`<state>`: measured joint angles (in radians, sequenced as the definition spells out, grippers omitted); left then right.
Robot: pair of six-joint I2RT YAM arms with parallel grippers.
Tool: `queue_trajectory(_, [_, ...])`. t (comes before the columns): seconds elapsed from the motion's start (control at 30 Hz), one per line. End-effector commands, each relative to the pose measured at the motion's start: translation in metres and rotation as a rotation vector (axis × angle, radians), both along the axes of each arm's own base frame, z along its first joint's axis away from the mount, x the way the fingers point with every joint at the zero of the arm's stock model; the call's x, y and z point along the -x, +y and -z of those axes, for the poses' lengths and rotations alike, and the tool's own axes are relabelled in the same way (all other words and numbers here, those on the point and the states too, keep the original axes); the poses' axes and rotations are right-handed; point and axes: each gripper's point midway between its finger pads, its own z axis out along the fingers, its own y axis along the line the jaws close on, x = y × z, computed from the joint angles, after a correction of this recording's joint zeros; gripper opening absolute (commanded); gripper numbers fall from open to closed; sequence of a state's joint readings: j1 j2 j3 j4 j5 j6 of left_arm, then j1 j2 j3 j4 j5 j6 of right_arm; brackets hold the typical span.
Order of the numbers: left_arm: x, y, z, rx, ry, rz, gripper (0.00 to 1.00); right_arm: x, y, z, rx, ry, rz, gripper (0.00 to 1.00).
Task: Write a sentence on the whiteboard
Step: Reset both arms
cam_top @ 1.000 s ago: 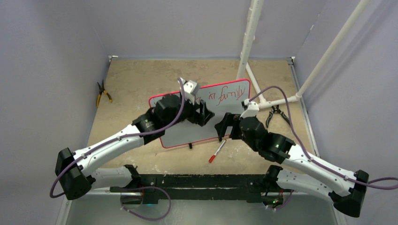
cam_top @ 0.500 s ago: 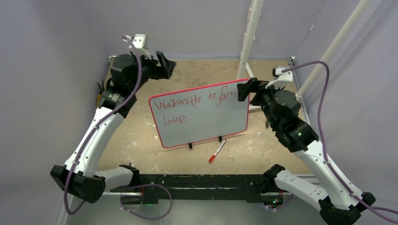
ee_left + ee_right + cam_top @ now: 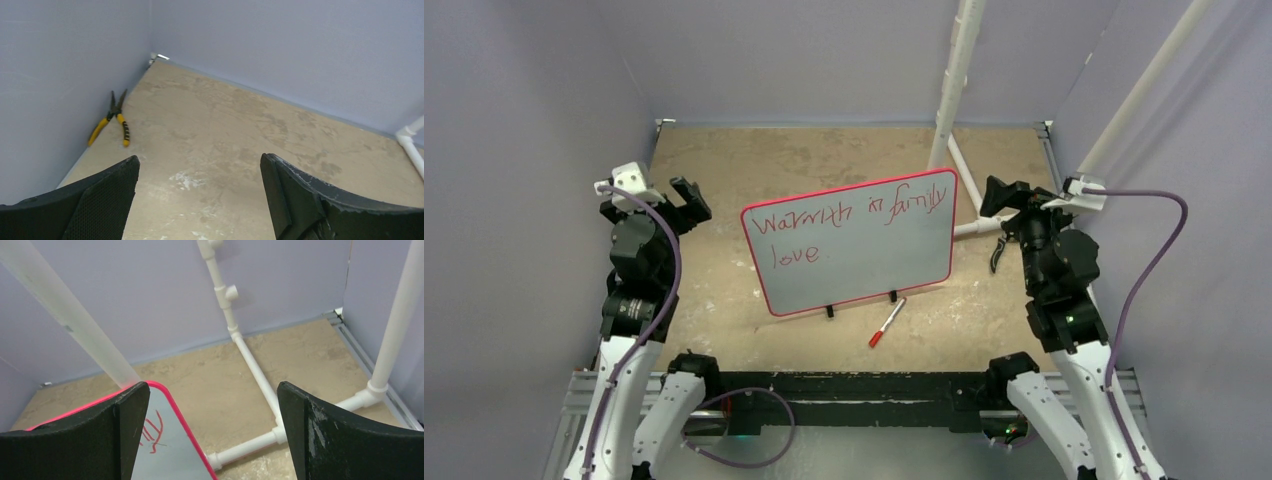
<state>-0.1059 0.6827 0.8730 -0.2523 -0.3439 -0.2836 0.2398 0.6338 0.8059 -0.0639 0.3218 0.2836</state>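
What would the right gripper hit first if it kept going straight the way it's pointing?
Probably the back wall; it shows beyond the gap between the fingers of the open right gripper. A corner of the red-rimmed whiteboard sits left of that line. Depth is unclear.

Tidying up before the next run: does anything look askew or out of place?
The whiteboard stands turned, its right end farther back than its left. A red marker lies loose in front of it, and yellow pliers lie by the left wall.
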Motion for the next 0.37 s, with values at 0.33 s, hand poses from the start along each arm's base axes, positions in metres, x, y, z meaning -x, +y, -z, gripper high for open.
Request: queue_trajectory(0.33, [0.0097, 0.016, 0.0087, -0.069, -0.002, -0.07, 0.91, 0.0135, -0.0084, -0.0389, 0.007, -0.162, 0.024, 0.99])
